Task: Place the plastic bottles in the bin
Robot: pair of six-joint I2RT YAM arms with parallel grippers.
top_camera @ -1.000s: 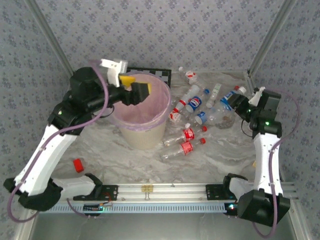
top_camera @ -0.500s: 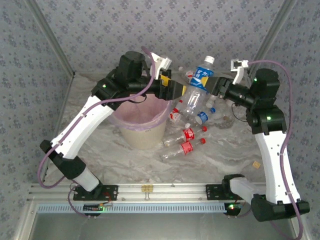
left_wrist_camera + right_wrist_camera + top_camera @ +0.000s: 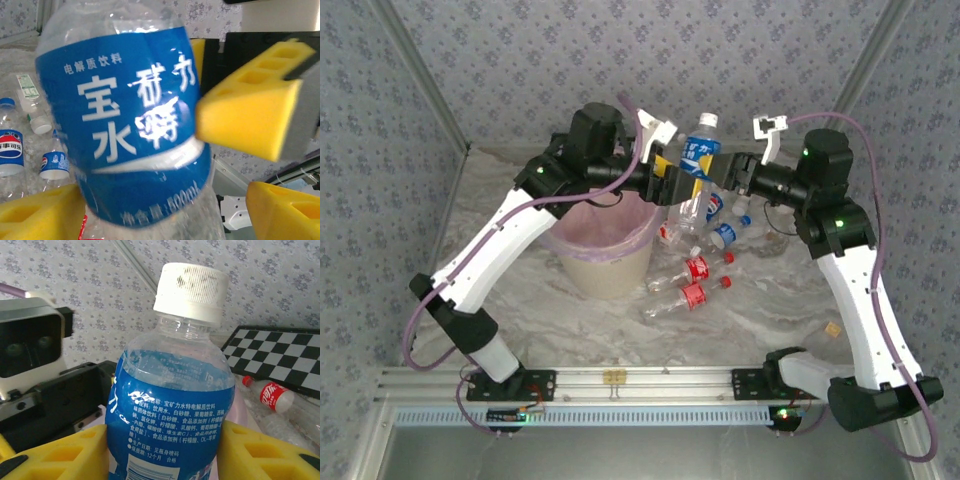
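Red-labelled plastic bottles point(image 3: 692, 270) lie on the table point(image 3: 570, 330) just right of the bin point(image 3: 605, 268); beyond them — raised, cap up, beside the bin's far-right rim — a blue-label bottle point(image 3: 698, 158) is clamped in the right gripper point(image 3: 722, 178), while the left gripper point(image 3: 670, 182) stands wide open astride it, not gripping.

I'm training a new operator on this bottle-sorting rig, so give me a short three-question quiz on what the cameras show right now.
1. Multiple choice: what does the right gripper clamp? A a red-labelled bottle; B the blue-labelled bottle; C nothing.
2. True or false: that bottle already lies inside the bin.
3. Fill in: its cap is ____.
Key: 1 B. 2 False: it is held in the air, cap up, outside the bin. 3 White.
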